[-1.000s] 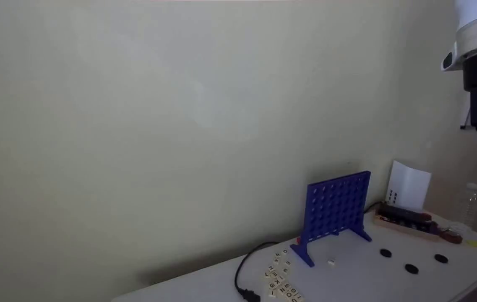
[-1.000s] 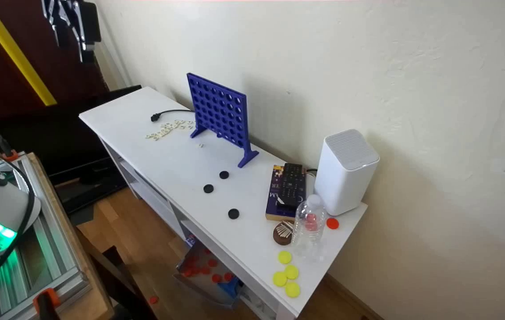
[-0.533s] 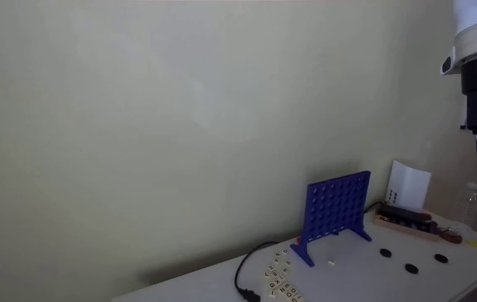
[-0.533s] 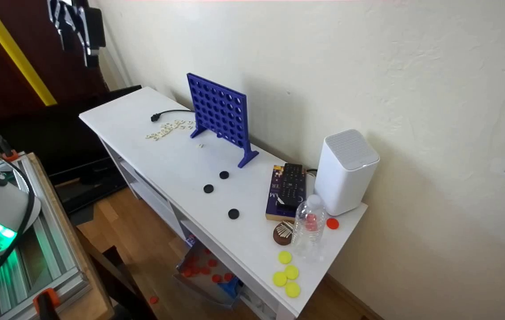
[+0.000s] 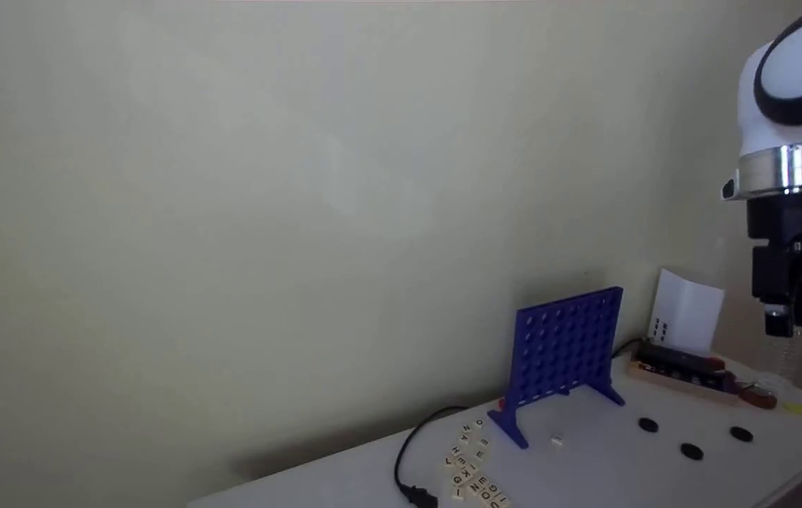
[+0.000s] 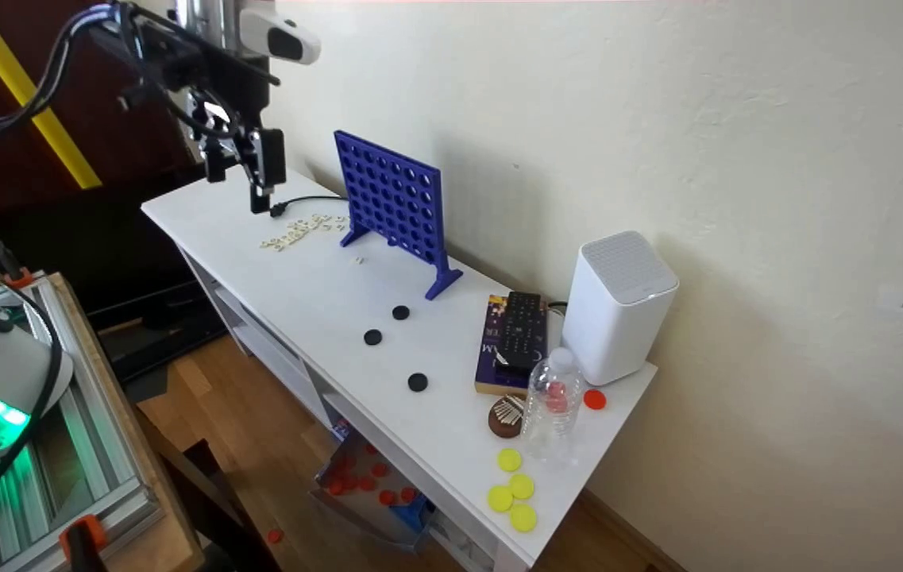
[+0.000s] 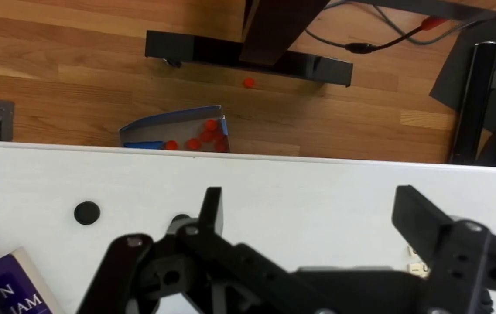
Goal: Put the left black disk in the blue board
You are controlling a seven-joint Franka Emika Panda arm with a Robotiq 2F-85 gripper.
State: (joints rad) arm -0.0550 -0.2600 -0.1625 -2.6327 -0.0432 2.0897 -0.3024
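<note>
In an exterior view we've a white tabletop (image 6: 324, 286), wall (image 6: 777, 143) behind; our gripper (image 6: 238, 189) hangs spread upper left, black disks (image 6: 372, 337) lower, near centre.

Here's your white table (image 6: 300, 286), the blue board (image 6: 391, 199) standing upright on it; you've lettered tiles (image 5: 466, 474) and a black plug (image 5: 420, 496) off one end of the board, three black disks (image 6: 372, 338) near its other foot, a purple book (image 6: 491, 342) just past that; farther from it, your thumb piano (image 6: 503, 419), clear bottle (image 6: 551, 405), white box (image 6: 616, 322), a red disk (image 6: 595, 400) and, well away, yellow disks (image 6: 500, 498)
</note>
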